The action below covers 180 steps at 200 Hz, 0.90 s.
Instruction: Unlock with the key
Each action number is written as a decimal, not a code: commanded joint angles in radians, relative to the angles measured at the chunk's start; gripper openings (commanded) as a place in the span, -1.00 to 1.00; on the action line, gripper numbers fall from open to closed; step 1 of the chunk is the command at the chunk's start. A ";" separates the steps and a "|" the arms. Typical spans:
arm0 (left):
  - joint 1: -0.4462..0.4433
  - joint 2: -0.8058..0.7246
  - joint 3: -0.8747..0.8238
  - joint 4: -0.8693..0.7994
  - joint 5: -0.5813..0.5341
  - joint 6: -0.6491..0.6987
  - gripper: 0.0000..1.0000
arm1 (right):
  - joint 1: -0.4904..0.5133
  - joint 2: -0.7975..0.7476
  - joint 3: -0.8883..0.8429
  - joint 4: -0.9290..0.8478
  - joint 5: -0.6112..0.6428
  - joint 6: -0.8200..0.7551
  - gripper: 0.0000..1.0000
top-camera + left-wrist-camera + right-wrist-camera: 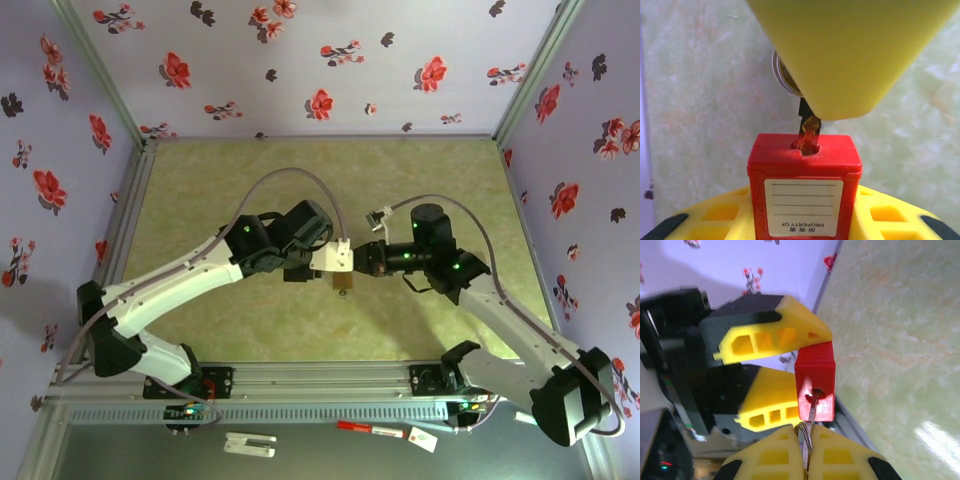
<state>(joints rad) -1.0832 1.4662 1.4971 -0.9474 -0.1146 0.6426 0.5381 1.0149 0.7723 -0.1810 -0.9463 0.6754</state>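
A red padlock (805, 185) with a white label sits clamped between my left gripper's (805, 220) yellow fingers (890, 215), keyhole end facing outward. The metal key (812, 407) has its blade in the keyhole of the padlock (815, 372). My right gripper (807, 452) is shut on the key's head, and a wire key ring (782, 75) shows beside it. From above, the left gripper (336, 260) and right gripper (363, 258) meet tip to tip over the middle of the table. The right gripper's yellow finger (850, 55) hides the key's head in the left wrist view.
The green marbled tabletop (300, 180) is boxed in by floral walls on three sides. An aluminium rail (320, 378) runs along the near edge. In front of it lie a small white part (250, 443) and a red-and-white pen (385, 432).
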 commanded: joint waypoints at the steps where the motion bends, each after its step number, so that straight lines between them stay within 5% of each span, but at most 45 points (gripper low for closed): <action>1: -0.064 0.026 0.139 0.180 0.395 -0.037 -1.00 | 0.034 0.050 0.052 -0.262 0.156 -0.298 -1.00; 49: -0.042 0.026 0.156 0.280 0.480 -0.081 -1.00 | 0.060 0.078 0.084 -0.247 0.146 -0.370 -1.00; 71: -0.043 0.040 0.174 0.339 0.404 -0.098 -1.00 | 0.057 0.125 0.119 -0.268 0.144 -0.341 -1.00; 102: -0.042 -0.035 0.076 0.527 0.366 -0.110 -1.00 | 0.039 0.153 0.019 0.002 0.088 -0.083 -1.00; 148: -0.052 -0.071 0.029 0.587 0.368 -0.125 -1.00 | 0.023 0.161 -0.043 0.338 0.063 0.246 -1.00; 157: -0.042 -0.070 0.031 0.574 0.419 -0.145 -1.00 | 0.033 0.157 -0.028 0.315 0.046 0.211 -1.00; 180: -0.008 -0.017 0.129 0.426 0.597 -0.177 -1.00 | 0.081 0.147 0.074 -0.083 0.106 -0.157 -1.00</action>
<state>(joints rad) -1.0355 1.4551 1.4662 -0.9596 -0.0498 0.5201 0.5446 1.1156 0.7769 -0.0769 -0.9997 0.7570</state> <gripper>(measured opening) 0.378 0.054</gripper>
